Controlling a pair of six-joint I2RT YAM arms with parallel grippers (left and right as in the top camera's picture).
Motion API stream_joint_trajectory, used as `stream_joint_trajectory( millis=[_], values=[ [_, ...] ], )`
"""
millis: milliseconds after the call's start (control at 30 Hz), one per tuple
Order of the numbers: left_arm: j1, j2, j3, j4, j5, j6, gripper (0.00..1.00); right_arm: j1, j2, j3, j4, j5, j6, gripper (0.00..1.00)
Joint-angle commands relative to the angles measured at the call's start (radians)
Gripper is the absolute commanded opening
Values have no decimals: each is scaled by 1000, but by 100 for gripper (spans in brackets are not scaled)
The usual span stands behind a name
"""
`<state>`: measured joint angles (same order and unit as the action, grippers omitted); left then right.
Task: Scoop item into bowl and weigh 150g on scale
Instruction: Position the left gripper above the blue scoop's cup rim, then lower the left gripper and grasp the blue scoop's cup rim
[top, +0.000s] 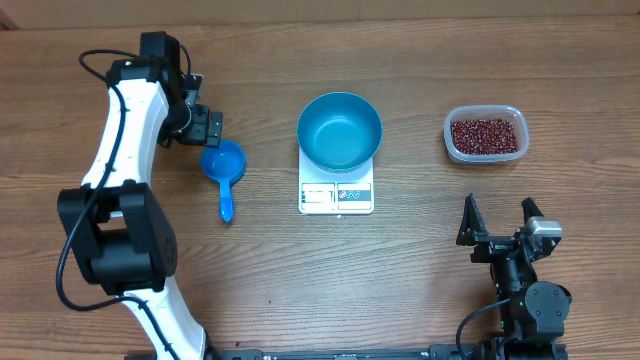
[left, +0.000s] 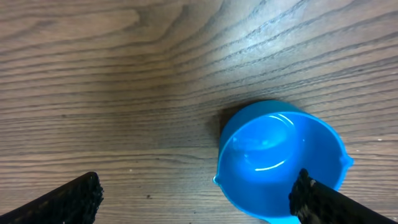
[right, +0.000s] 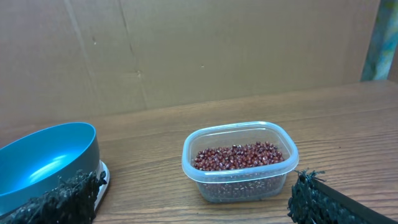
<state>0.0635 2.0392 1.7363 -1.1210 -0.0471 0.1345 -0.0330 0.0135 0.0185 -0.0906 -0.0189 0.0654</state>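
Your beans (top: 485, 134) fill the tub (right: 185, 163); the bowl (top: 339, 135) on the scale (top: 336, 196) is bare; left claw (left: 193, 191) and right claw (top: 497, 217) released.

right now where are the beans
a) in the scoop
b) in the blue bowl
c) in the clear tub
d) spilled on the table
c: the beans all lie in the clear tub, while the blue bowl on the scale and the scoop are empty.
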Motion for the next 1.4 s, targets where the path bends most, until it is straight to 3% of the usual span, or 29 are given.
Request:
stream_joint_trajectory(
  millis=[0, 267, 1367],
  values=[
    [1, 25, 20, 5, -8, 23, 99, -4, -10, -11, 6, -2, -14, 100],
    [1, 50, 13, 11, -8, 68, 100, -4, -10, -11, 6, -2, -14, 100],
    [-5, 145, 0, 10, -5, 68, 99, -4, -10, -11, 6, -2, -14, 100]
  ],
)
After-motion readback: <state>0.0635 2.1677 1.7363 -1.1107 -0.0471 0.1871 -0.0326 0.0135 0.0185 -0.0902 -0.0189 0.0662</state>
